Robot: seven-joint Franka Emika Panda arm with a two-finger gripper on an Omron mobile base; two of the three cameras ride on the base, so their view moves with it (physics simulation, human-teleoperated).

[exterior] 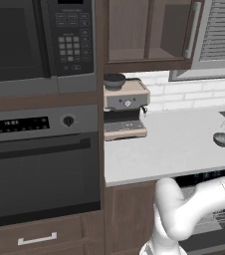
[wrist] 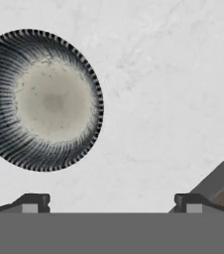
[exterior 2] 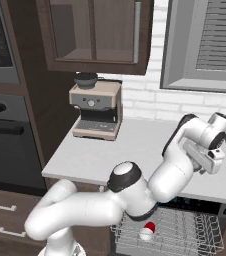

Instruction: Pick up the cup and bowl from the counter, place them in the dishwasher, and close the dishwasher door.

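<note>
One bowl (wrist: 43, 100) on counter (wrist: 158, 99), beyond open pincer (wrist: 111, 202), left

The bowl (wrist: 43, 100) sits on the counter (wrist: 158, 99), beyond the wide-spread end effector (wrist: 111, 202).

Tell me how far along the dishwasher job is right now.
Done, it seems: a small red and white thing, possibly the cup, already lies in the dishwasher rack. In hand: the open gripper hovers above the counter beside the bowl, holding nothing. Left: grasp the bowl, put it in the rack, then close the dishwasher door, which looks open since the rack sits pulled out.
</note>
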